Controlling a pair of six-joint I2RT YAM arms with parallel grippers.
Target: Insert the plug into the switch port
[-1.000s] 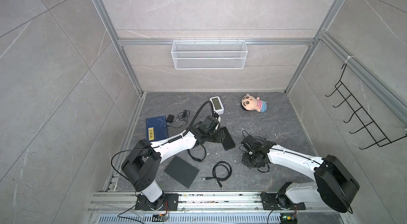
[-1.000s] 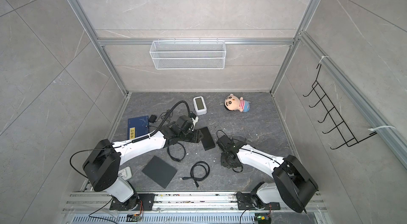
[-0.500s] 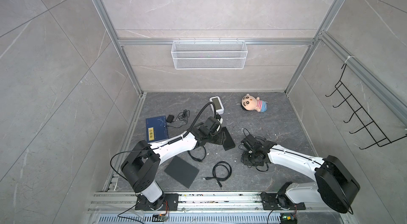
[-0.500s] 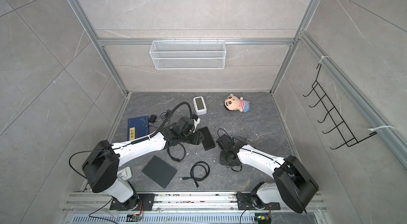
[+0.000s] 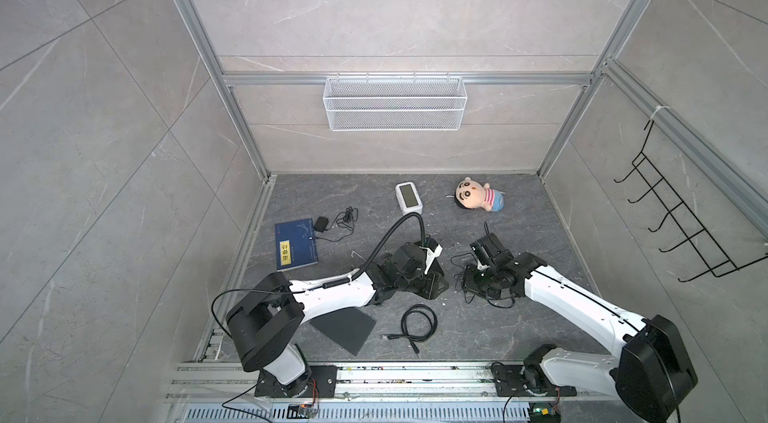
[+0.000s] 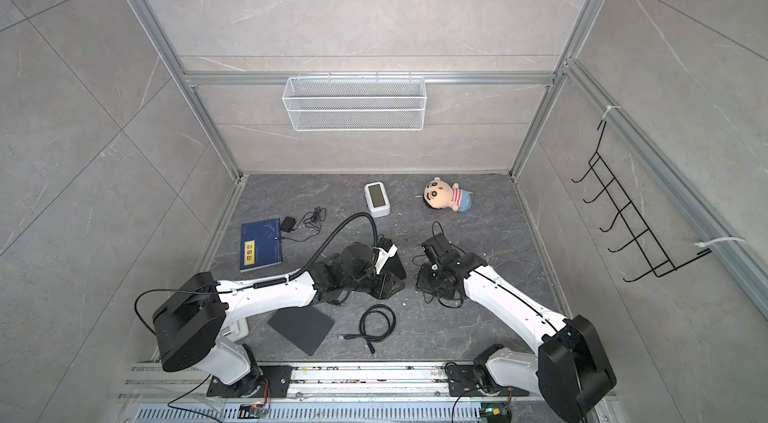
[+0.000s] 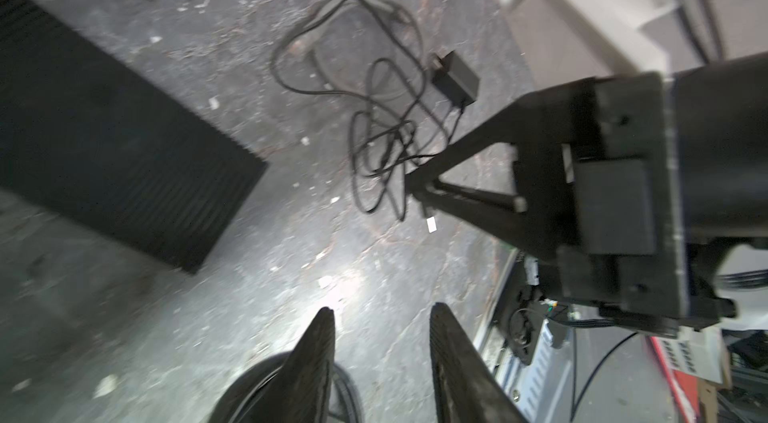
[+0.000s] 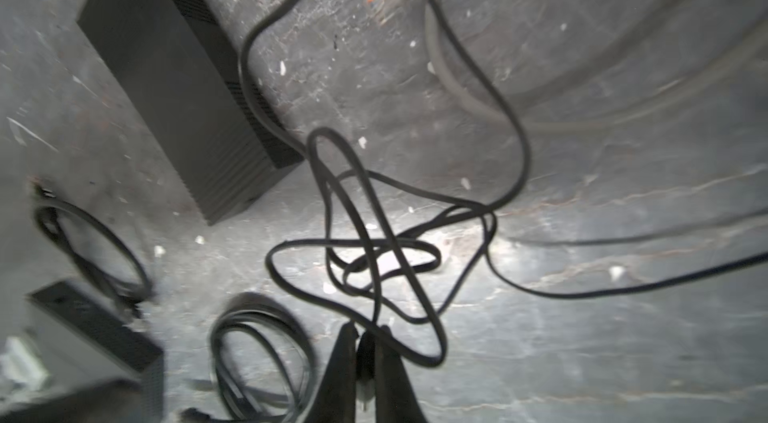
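Observation:
The plug (image 8: 365,358), a small black barrel plug on a thin black cord, is pinched between the fingers of my right gripper (image 8: 365,337), which is shut on it just above the floor. Its cord hangs in a loose tangle (image 8: 374,242), and the left wrist view shows the tangle running to a black adapter (image 7: 455,78). The switch (image 8: 178,100) is a black ribbed box lying flat nearby, seen in both wrist views (image 7: 116,138); its port does not show. My left gripper (image 7: 380,313) stands open over bare floor, nothing between its fingers, beside the right gripper (image 7: 417,190).
A coiled black cable (image 5: 417,323) and a dark flat pad (image 5: 343,327) lie near the front. A blue book (image 5: 296,249) and a second small adapter (image 5: 322,223) are at the left. A white device (image 5: 408,197) and a plush doll (image 5: 478,196) sit at the back.
My right gripper has shut on the plug and drawn slightly up and back with it. My left gripper has shifted toward the front, and its fingers have narrowed a little.

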